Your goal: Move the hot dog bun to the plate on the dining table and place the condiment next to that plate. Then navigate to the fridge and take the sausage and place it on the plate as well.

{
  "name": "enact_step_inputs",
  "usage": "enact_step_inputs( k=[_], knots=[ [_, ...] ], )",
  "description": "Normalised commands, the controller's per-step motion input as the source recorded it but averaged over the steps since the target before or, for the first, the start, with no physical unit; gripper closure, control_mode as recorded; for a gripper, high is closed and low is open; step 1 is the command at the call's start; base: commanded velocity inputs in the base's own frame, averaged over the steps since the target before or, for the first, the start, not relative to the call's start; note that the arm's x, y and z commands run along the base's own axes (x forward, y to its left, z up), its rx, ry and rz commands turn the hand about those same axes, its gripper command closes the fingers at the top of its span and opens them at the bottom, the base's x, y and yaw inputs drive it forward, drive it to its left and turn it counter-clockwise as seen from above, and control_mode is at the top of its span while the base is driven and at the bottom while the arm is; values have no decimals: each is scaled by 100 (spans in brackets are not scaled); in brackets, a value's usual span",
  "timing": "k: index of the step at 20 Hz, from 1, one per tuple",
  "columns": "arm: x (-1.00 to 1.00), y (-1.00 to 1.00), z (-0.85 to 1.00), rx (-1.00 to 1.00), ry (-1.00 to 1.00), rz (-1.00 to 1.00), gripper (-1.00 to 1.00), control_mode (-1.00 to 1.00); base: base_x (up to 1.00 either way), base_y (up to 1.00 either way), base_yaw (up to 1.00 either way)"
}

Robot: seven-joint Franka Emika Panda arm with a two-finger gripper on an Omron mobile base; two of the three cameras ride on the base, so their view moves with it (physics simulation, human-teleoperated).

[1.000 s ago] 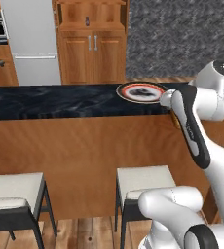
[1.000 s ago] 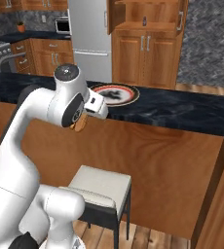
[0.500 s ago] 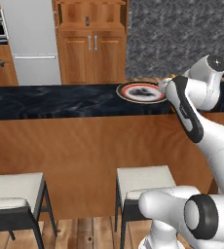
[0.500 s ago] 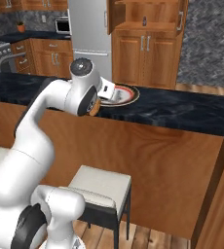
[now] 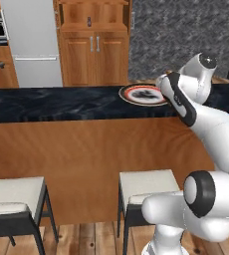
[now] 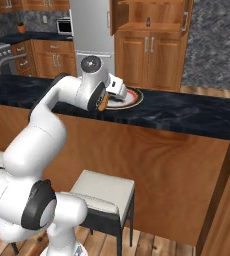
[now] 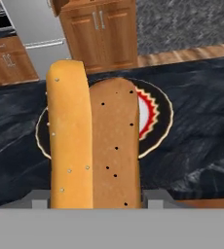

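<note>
In the hand view my gripper (image 7: 97, 200) is shut on the hot dog bun (image 7: 92, 141), a tan-orange split bun that stands up between the two fingers. Right behind the bun lies the plate (image 7: 158, 114), dark-rimmed with a red and white centre, on the black marbled dining table (image 7: 201, 131). From the base, the hand hovers at the near edge of the plate (image 5: 141, 94), and a bit of the bun (image 6: 103, 104) shows orange under the wrist. The grey fridge (image 5: 32, 45) stands shut at the back. The condiment and the sausage are out of view.
Two stools (image 5: 144, 187) (image 5: 12, 199) stand against the table's wood side below the arm. Wooden cabinets (image 5: 94, 55) flank the fridge, and a small dark object (image 5: 89, 22) sits on their open shelf. A stove and microwave (image 6: 62, 25) are at the far left.
The arm has swung the hand up and forward, carrying the bun from the table's near edge to the plate. The plate has stayed in place.
</note>
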Motion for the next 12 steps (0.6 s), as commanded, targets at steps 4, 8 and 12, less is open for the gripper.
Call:
enact_step_inputs(
  k=[4,8,12],
  knots=[
    [44,0,-9,0,0,-5,100,-100,0,0,0],
    [24,-7,-19,0,0,-5,100,-100,0,0,0],
    [20,-11,-26,0,0,-3,100,-100,0,0,0]
  ],
)
